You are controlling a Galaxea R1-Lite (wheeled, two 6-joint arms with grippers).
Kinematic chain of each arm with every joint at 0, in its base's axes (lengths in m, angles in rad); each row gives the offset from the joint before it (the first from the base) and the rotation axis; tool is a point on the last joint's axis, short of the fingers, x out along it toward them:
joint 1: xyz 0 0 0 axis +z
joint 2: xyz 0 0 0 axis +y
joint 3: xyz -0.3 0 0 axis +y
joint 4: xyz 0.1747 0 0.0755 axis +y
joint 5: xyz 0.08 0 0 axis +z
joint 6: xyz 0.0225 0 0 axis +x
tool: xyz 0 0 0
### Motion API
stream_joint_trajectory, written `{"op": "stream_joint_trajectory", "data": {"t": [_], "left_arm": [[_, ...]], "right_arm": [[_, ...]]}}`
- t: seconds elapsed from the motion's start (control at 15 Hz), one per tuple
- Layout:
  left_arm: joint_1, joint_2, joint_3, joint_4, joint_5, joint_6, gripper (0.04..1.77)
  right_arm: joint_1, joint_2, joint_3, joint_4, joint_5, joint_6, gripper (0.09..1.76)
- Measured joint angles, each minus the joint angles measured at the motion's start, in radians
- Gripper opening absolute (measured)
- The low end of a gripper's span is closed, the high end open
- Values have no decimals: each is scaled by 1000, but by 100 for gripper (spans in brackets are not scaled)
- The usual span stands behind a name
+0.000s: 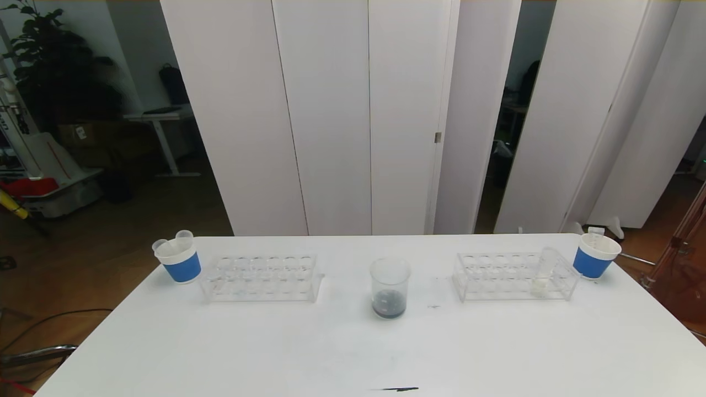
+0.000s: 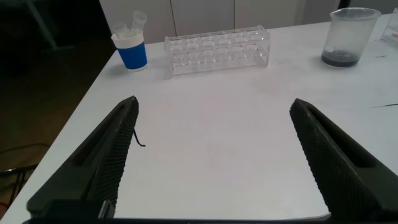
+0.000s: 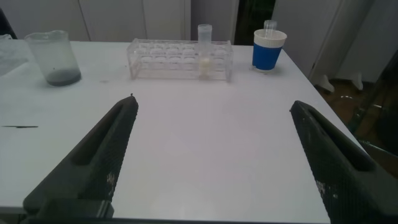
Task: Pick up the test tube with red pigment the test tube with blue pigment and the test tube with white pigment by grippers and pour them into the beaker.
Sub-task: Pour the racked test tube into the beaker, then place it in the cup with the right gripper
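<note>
The beaker (image 1: pixel 390 295) stands mid-table with dark liquid at its bottom; it also shows as the beaker (image 2: pixel 348 37) and the beaker (image 3: pixel 56 59) in the wrist views. The test tube with white pigment (image 1: pixel 543 273) stands upright in the right-hand clear rack (image 1: pixel 496 278); the right wrist view shows this tube (image 3: pixel 204 50) too. No test tube with red pigment or with blue pigment is in view. My left gripper (image 2: pixel 213 102) and right gripper (image 3: pixel 212 102) both hang open over bare table near its front edge, with nothing between their fingers. Neither gripper shows in the head view.
An empty clear rack (image 1: pixel 259 277) sits left of the beaker. A blue-and-white paper cup (image 1: pixel 179 262) with clear empty tubes stands at the far left corner, another cup (image 1: pixel 594 256) at the far right. A dark streak (image 1: pixel 394 389) marks the table's front edge.
</note>
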Motion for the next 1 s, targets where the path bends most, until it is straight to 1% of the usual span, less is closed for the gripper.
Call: {"op": "stream_joint_trajectory", "data": {"t": [0.13,0.2,0.4,0.47,0.6,0.73,0.87,1.0], "left_arm": [[0,0,0,0,0,0,174],[0,0,0,0,0,0,174],[0,0,0,0,0,0,174],[0,0,0,0,0,0,174],[0,0,0,0,0,0,174],[0,0,0,0,0,0,174],[0,0,0,0,0,0,174],[0,1,0,0,0,0,174]], "right_arm": [[0,0,-15,12,-2,0,175],[-1,0,-42,32,-3,-1,175],[-1,29,-189,144,-6,0,175],[0,59,-241,158,-7,0,175],[1,152,-346,167,-9,3,175],[-1,276,-451,148,-9,10,175],[-4,416,-534,94,-10,17,175],[-7,569,-588,-2,-13,22,175]]}}
